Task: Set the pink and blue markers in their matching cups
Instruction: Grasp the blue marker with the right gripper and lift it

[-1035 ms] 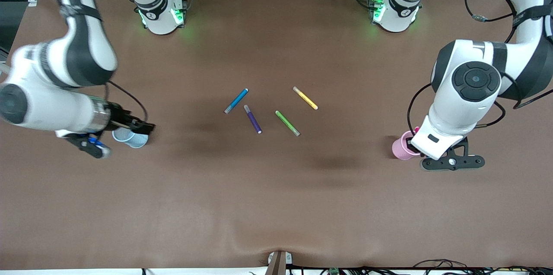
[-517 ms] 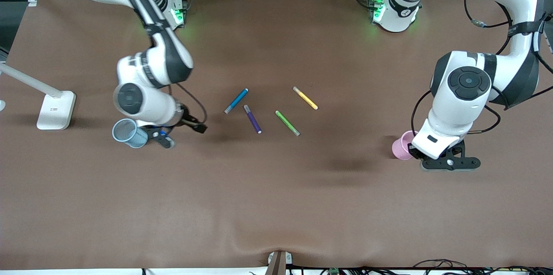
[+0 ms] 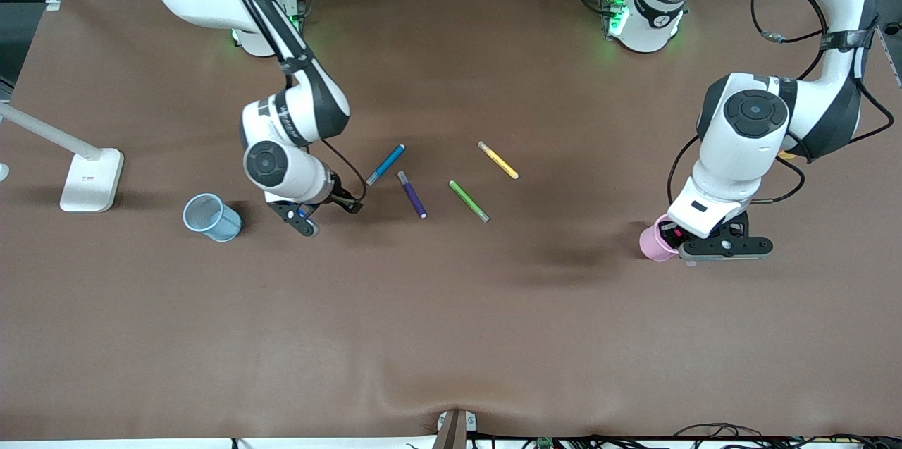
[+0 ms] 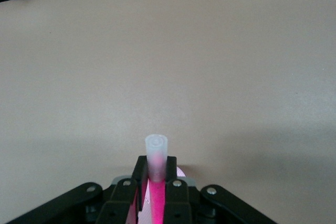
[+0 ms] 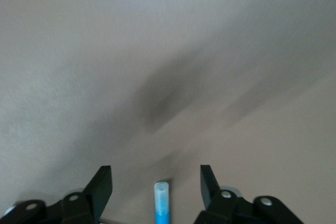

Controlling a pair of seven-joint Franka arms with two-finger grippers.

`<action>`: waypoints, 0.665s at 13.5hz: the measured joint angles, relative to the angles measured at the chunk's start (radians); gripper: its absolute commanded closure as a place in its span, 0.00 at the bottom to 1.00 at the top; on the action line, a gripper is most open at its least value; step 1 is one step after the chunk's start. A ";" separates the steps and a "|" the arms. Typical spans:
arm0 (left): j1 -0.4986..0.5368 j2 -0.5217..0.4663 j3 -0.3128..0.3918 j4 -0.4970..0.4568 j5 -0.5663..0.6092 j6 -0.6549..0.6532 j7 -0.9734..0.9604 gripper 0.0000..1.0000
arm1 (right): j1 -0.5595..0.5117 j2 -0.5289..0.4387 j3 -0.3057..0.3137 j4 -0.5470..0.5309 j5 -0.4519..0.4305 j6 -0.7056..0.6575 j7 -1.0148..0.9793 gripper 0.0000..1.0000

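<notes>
The pale blue cup [image 3: 211,218] stands empty toward the right arm's end. A blue marker [image 3: 385,164] lies at mid-table. My right gripper [image 3: 330,218] is open over bare table between them. In the right wrist view a sky-blue marker with a pale end [image 5: 161,203] shows between the spread fingers [image 5: 156,177], touching neither. My left gripper [image 3: 678,236] is shut on the pink marker [image 4: 156,203] and holds it upright over the pale pink cup [image 3: 654,243]. The cup's rim [image 4: 181,172] peeks out beside the fingers [image 4: 155,163].
A purple marker [image 3: 412,194], a green marker [image 3: 468,201] and a yellow marker [image 3: 497,159] lie at mid-table beside the blue one. A white stand [image 3: 88,177] sits at the right arm's end. Cables run along the table's edges.
My right arm has swung from over the blue cup toward the markers at mid-table, uncovering the cup and the white stand. My left gripper has shifted slightly over the pink cup.
</notes>
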State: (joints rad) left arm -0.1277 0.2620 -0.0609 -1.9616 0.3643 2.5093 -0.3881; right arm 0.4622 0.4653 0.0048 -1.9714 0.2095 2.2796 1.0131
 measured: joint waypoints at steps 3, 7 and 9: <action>0.025 -0.003 0.000 -0.057 0.002 0.083 0.000 1.00 | 0.069 0.014 0.000 -0.030 0.001 0.048 0.050 0.48; 0.027 -0.007 -0.002 -0.070 0.002 0.086 0.000 1.00 | 0.091 0.014 0.000 -0.114 0.001 0.147 0.058 0.49; 0.027 -0.007 -0.002 -0.076 0.002 0.086 0.000 1.00 | 0.091 0.014 -0.002 -0.119 0.001 0.150 0.058 0.56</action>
State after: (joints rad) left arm -0.1004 0.2553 -0.0631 -2.0379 0.3662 2.5957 -0.3881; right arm 0.5536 0.4795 0.0032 -2.0908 0.2103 2.4301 1.0708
